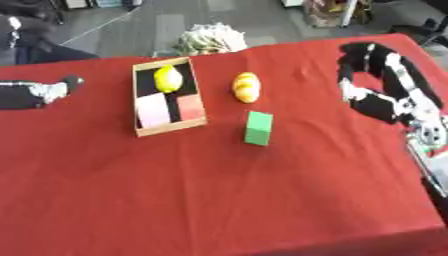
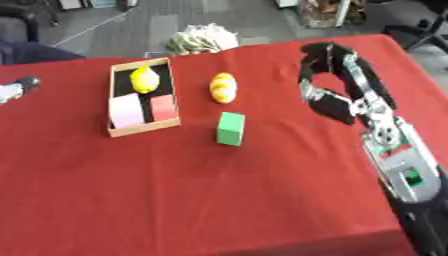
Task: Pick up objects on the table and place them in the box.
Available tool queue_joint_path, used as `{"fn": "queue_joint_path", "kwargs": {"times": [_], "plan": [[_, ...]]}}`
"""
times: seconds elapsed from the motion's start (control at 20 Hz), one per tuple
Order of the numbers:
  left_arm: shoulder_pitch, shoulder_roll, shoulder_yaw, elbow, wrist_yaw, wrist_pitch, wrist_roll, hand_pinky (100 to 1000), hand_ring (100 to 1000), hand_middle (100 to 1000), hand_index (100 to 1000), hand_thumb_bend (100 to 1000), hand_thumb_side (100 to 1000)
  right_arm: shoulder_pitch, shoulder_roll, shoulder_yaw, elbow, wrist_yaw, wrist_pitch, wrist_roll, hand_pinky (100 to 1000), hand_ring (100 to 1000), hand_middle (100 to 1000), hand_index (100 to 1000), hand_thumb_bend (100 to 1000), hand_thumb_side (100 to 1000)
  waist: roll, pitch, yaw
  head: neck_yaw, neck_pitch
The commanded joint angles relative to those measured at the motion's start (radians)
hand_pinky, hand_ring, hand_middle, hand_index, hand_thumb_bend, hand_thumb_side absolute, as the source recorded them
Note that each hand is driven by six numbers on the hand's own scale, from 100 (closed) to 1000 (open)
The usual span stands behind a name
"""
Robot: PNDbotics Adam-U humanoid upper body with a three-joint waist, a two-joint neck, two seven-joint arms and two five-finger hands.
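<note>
Even, bright light all over the red tablecloth, no harsh glare anywhere. Shadows are soft and short; the green block throws only a faint dark edge at its base. Everything is smeared and soft, edges fuzzy throughout. The right hand is slightly soft, perhaps motion blur. The floor beyond the table looks washed out and hazy.
</note>
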Motion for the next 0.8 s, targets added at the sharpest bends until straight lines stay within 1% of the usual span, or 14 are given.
{"fn": "queue_joint_path", "kwargs": {"times": [0.05,0.2,0.3,0.5,0.55,0.6,0.65,0.7,0.8], "plan": [[0.049,-0.051,0.024,-0.084,0.044,0.015,0.011,745,616,608,769,577,229,-0.096,-0.064,0.020,0.119,0.049,-0.002,0.068,743,678,680,827,100,100,-0.014,-0.031,0.017,-0.019,0.008],[0.112,-0.113,0.027,-0.098,0.057,0.022,0.019,740,613,603,766,576,237,-0.188,-0.047,0.033,0.263,0.113,-0.027,0.161,758,729,730,863,100,108,-0.017,-0.035,0.043,-0.036,0.011],[0.135,-0.135,0.028,-0.104,0.060,0.022,0.021,740,613,603,766,576,237,-0.225,-0.031,0.031,0.336,0.156,-0.056,0.212,758,729,730,863,100,108,-0.017,-0.037,0.051,-0.043,0.012],[0.143,-0.142,0.029,-0.108,0.059,0.024,0.022,740,613,603,766,576,237,-0.241,-0.022,0.019,0.385,0.186,-0.094,0.234,758,729,730,863,100,108,-0.017,-0.038,0.052,-0.044,0.012],[0.150,-0.149,0.030,-0.102,0.064,0.028,0.021,738,610,600,766,590,233,-0.238,-0.015,0.025,0.395,0.192,-0.100,0.239,805,837,827,929,378,219,-0.021,-0.033,0.059,-0.056,0.007],[0.166,-0.166,0.029,-0.087,0.070,0.035,0.018,738,610,600,766,580,261,-0.239,-0.005,0.041,0.413,0.203,-0.103,0.249,805,837,827,929,348,230,-0.023,-0.032,0.071,-0.067,0.006],[0.189,-0.188,0.028,-0.076,0.070,0.037,0.015,737,609,599,766,580,265,-0.244,0.008,0.063,0.436,0.218,-0.103,0.263,809,844,833,931,365,249,-0.023,-0.033,0.077,-0.073,0.006],[0.211,-0.209,0.028,-0.070,0.065,0.034,0.014,737,609,599,766,580,265,-0.252,0.026,0.087,0.460,0.232,-0.099,0.278,809,844,833,931,365,249,-0.021,-0.035,0.079,-0.075,0.006],[0.244,-0.237,0.028,-0.065,0.054,0.029,0.011,737,609,598,765,580,268,-0.275,0.062,0.138,0.512,0.264,-0.091,0.309,811,846,833,929,386,274,-0.017,-0.039,0.080,-0.076,0.008]]}}
